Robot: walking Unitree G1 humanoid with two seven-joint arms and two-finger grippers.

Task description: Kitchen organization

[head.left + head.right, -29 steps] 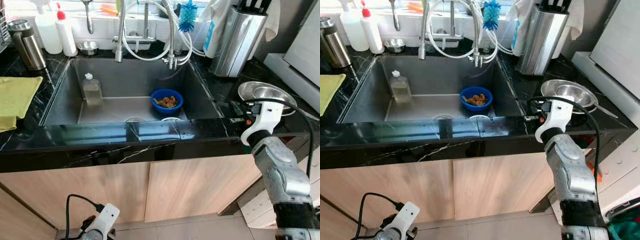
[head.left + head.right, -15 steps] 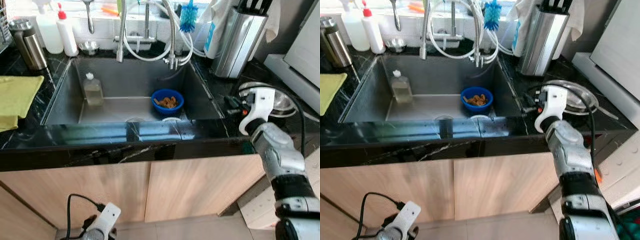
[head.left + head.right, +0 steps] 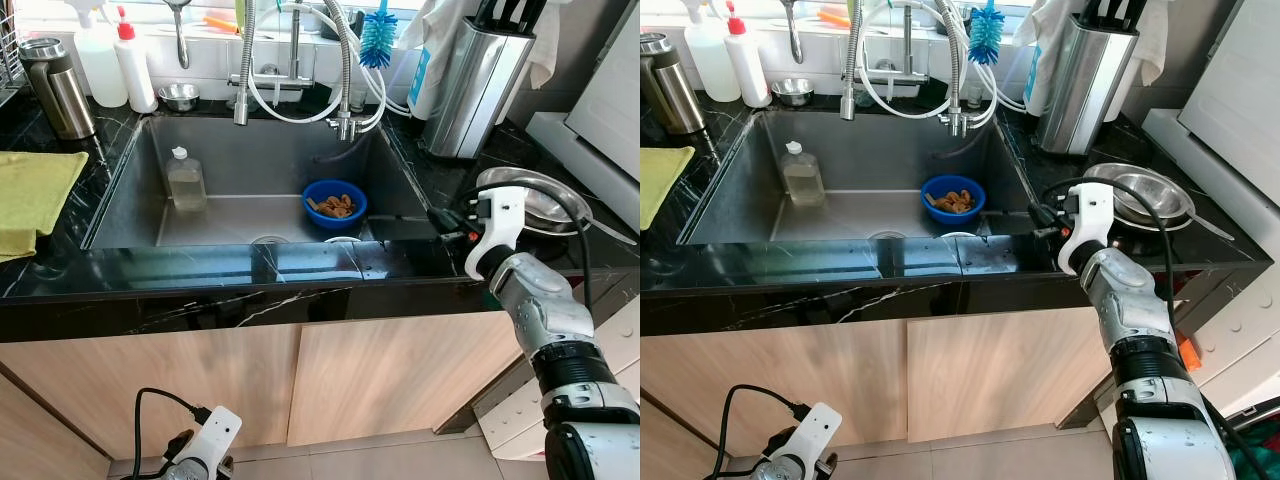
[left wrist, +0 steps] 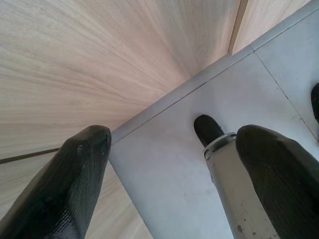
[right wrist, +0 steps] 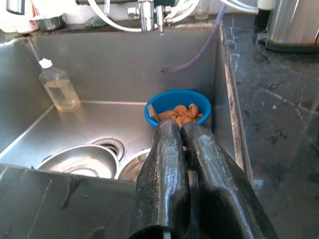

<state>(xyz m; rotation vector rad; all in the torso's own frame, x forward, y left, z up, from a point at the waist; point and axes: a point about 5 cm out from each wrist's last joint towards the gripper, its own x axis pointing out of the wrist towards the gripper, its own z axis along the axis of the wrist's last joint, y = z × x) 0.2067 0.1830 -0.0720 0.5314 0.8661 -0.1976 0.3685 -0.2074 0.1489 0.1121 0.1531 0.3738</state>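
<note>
Blue bowl (image 5: 178, 106) in sink | just beyond right gripper (image 5: 181, 130) fingers | fingers clenched, empty

Brushed steel sink (image 3: 130, 200), glossy black marble counter (image 3: 200, 268), matt wood cabinet doors (image 3: 390, 375)

No readable text, brand, number or sign for you to log in any view. The white bottles (image 3: 112, 62) at the back of the worktop (image 3: 250, 270) carry no print you can resolve. The clear bottle (image 5: 57, 85) in the sink (image 3: 262, 150) has no legible label. A blue-and-white package (image 3: 420, 70) beside the steel knife block (image 3: 478, 78) shows colour only; its lettering is too small to read.
</note>
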